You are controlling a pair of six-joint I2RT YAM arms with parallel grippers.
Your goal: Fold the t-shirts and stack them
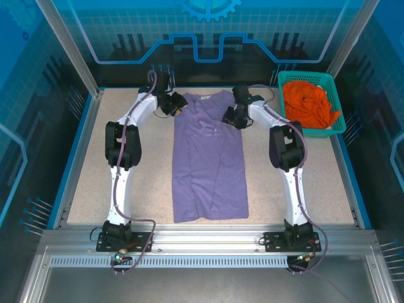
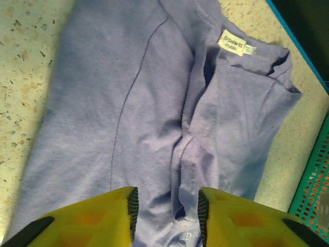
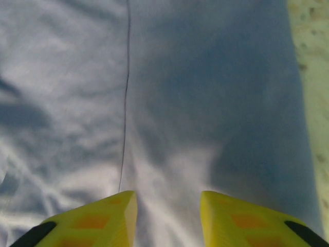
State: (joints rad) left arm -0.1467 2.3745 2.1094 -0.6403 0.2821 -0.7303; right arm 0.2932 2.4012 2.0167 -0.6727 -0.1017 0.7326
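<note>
Lavender t-shirt (image 1: 208, 158) is laid left of the basket (image 1: 309, 75), collar level with it, hem well nearer. Its 2 shoulders are covered: right gripper (image 1: 228, 118) basket-side, fingers parted over flat cloth; left gripper (image 1: 178, 104) beyond, fingers part-closed astride a cloth ridge, grip unclear.

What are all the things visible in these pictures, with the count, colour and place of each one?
purple t-shirt: 1, lavender, lying lengthwise at the table's centre
neck label: 1, pale, at the purple t-shirt's collar
orange t-shirt: 1, bright orange, crumpled inside the basket
basket: 1, teal mesh, table's far right corner
table: 1, speckled beige, blue edging
left arm: 1, white and black, left of the shirt
right arm: 1, white and black, right of the shirt
left claw: 1, yellow fingers apart, over purple cloth
right claw: 1, yellow fingers apart, over purple cloth
</note>
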